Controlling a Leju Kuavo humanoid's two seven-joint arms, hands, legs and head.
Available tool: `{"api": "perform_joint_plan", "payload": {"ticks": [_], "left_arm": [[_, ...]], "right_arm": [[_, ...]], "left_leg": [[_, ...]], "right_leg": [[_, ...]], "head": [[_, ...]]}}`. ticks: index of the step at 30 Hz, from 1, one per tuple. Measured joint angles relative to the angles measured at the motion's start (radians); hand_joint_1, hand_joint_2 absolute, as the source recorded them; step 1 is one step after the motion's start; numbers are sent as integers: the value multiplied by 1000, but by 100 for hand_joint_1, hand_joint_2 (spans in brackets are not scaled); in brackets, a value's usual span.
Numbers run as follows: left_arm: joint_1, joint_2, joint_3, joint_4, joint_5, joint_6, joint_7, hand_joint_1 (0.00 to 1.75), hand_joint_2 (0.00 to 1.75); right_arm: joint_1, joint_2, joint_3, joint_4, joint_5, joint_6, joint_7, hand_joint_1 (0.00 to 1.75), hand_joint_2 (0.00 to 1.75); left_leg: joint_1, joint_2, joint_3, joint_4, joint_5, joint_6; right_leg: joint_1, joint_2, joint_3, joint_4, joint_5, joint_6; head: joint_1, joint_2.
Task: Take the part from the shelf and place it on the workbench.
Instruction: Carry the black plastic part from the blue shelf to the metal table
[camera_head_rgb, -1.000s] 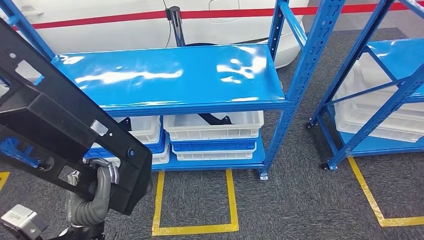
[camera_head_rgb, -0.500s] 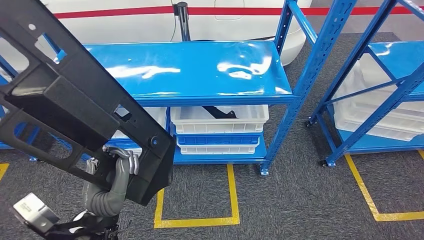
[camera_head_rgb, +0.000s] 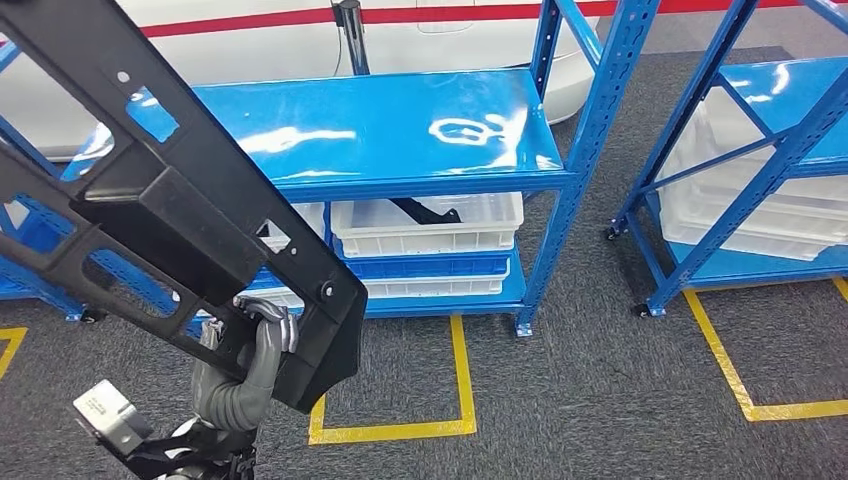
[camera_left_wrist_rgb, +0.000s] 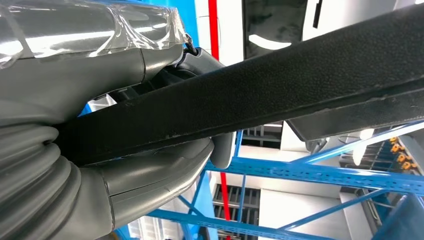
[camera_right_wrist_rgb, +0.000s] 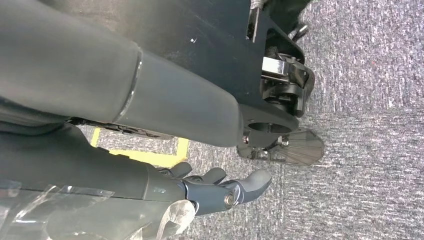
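A large black plastic part (camera_head_rgb: 180, 210) with cut-outs and holes reaches from the head view's upper left down to its lower middle. My left hand (camera_head_rgb: 250, 355) grips its lower end from underneath, fingers hooked over the edge. In the left wrist view the same part (camera_left_wrist_rgb: 280, 95) runs as a dark textured bar through my left hand (camera_left_wrist_rgb: 130, 175), thumb under it. My right hand (camera_right_wrist_rgb: 215, 189) hangs over the grey carpet, fingers loosely extended and holding nothing.
A blue shelf rack (camera_head_rgb: 400, 130) stands ahead with a bare glossy top. White bins (camera_head_rgb: 430, 240) sit on its lower level, one holding a dark part (camera_head_rgb: 425, 212). A second blue rack (camera_head_rgb: 760, 150) stands to the right. Yellow tape (camera_head_rgb: 400, 430) marks the carpet.
The whole picture has shifted, so the camera has moved. The black part and my left hand now sit further right and higher in the head view, and the grip is unchanged.
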Motion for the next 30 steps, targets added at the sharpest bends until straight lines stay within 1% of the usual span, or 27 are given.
{"api": "perform_joint_plan", "payload": {"ticks": [1,2,3,5,6,7,8,10,11,12,13,14,15,16,17,18,19,21,22,23,24,25,26,27,28,29,30], "left_arm": [[-3,-1,-1,3,-2,1,-2,175,175],[-6,-3,-1,4,-6,4,-5,175,175],[-7,-4,-2,5,-12,8,-6,175,175],[-5,-6,-3,6,-21,17,-6,175,175],[-5,-8,-4,6,-24,20,-6,175,175],[-6,-11,-5,7,-26,21,-6,175,175],[-7,-14,-7,7,-27,22,-6,175,175],[-8,-19,-8,8,-28,23,-5,175,175],[-7,-20,-8,10,-28,23,-5,175,175],[-7,-20,-9,12,-28,23,-5,175,175],[-6,-20,-9,13,-28,23,-5,175,175],[-6,-20,-9,14,-28,23,-5,175,175],[-6,-20,-9,15,-28,23,-5,175,175],[-6,-20,-9,15,-28,23,-5,175,175],[-6,-20,-9,15,-28,24,-5,175,175],[-6,-20,-9,15,-29,24,-5,175,175],[-6,-20,-10,15,-30,24,-5,175,175],[-7,-20,-11,15,-33,25,-3,175,175],[-7,-21,-12,15,-35,25,-2,175,175],[-7,-21,-12,15,-35,25,0,175,175],[-5,-20,-13,15,-36,24,1,175,175],[-2,-20,-13,15,-36,24,3,175,175],[3,-20,-14,15,-35,24,4,175,175],[8,-19,-14,16,-34,24,4,175,175],[12,-19,-14,16,-33,24,4,175,175],[15,-18,-14,16,-31,23,4,175,175],[16,-17,-14,16,-30,22,4,175,175]], "right_arm": [[0,0,0,0,1,0,-1,0,0],[-1,0,0,0,2,0,-1,0,0],[-1,-1,0,0,3,0,0,0,0],[-1,-2,0,0,3,0,4,0,0],[0,-4,0,0,3,0,6,0,0],[0,-6,0,0,3,0,8,0,0],[0,-7,0,0,3,0,10,0,0],[0,-8,0,0,3,0,15,0,0],[1,-9,0,0,2,0,18,0,0],[1,-9,0,0,2,0,21,0,0],[1,-9,0,0,1,0,24,0,0],[1,-10,0,0,1,0,26,0,0],[1,-10,0,0,0,0,27,0,0],[0,-11,0,0,0,0,28,0,0],[-1,-12,0,0,0,0,28,0,0],[-1,-13,0,0,-1,0,28,0,0],[-1,-13,0,0,-2,0,27,0,0],[-1,-14,0,0,-5,0,26,0,0],[-1,-14,0,0,-7,0,25,0,0],[-2,-14,0,0,-9,0,26,0,0],[-2,-14,0,0,-10,0,27,0,0],[-2,-15,-1,0,-10,0,29,0,0],[-1,-15,-1,0,-11,0,31,0,0],[0,-15,-1,0,-11,0,32,0,0],[1,-14,-1,0,-11,0,34,0,0],[1,-12,-1,0,-11,0,34,0,0],[2,-10,-1,0,-12,0,34,0,0]], "left_leg": [[-2,-1,45,-79,24,5],[-5,-2,74,-134,39,10],[-8,-3,86,-162,46,16],[-12,-3,78,-165,53,29],[-11,-3,73,-165,59,36],[-10,-2,67,-166,66,45],[-9,-1,61,-168,74,54],[-12,1,45,-168,87,65],[-15,2,36,-168,93,67],[-17,2,27,-167,100,68],[-18,2,19,-166,107,67],[-19,2,12,-165,113,66],[-20,2,5,-164,118,64],[-21,1,0,-163,123,61],[-22,1,-4,-161,128,57],[-22,2,-7,-159,132,52],[-22,2,-10,-158,138,46],[-22,1,-17,-154,144,34],[-21,0,-25,-142,131,28],[-20,-1,-38,-112,102,21],[-15,-1,-59,-58,57,15],[-12,-1,-83,12,8,8],[-9,-1,-103,84,-31,4],[-6,-1,-114,137,-52,0],[-4,-1,-108,155,-50,-2],[-3,-1,-82,131,-30,-2],[-3,-1,-37,71,-2,0]], "right_leg": [[2,1,-3,1,4,4],[3,1,-6,2,8,9],[4,1,-10,3,12,14],[5,1,-16,3,21,26],[4,0,-21,11,18,32],[3,0,-32,31,1,38],[2,0,-49,72,-32,42],[1,-1,-97,205,-125,48],[0,-1,-117,270,-160,50],[0,-1,-123,309,-173,51],[0,-1,-111,310,-165,50],[0,-1,-79,271,-141,48],[0,-1,-29,198,-111,45],[1,-1,24,115,-91,41],[3,0,64,49,-76,36],[5,0,87,7,-70,31],[8,1,91,-8,-70,25],[7,0,80,-9,-58,12],[5,-2,73,-10,-51,5],[2,-3,65,-12,-42,-3],[1,-5,56,-12,-34,-7],[0,-6,44,-11,-26,-10],[1,-6,33,-11,-17,-12],[1,-6,21,-10,-9,-12],[0,-6,9,-9,-1,-10],[0,-5,-2,-8,7,-8],[0,-5,-11,-7,13,-6]], "head": [[0,0],[0,0],[0,0],[1,0],[0,0],[2,0],[4,0],[9,0],[9,0],[9,0],[9,0],[9,0],[9,0],[9,0],[8,0],[8,0],[7,0],[7,0],[6,0],[5,0],[3,0],[2,0],[1,0],[1,0],[1,0],[1,0],[1,0]]}}
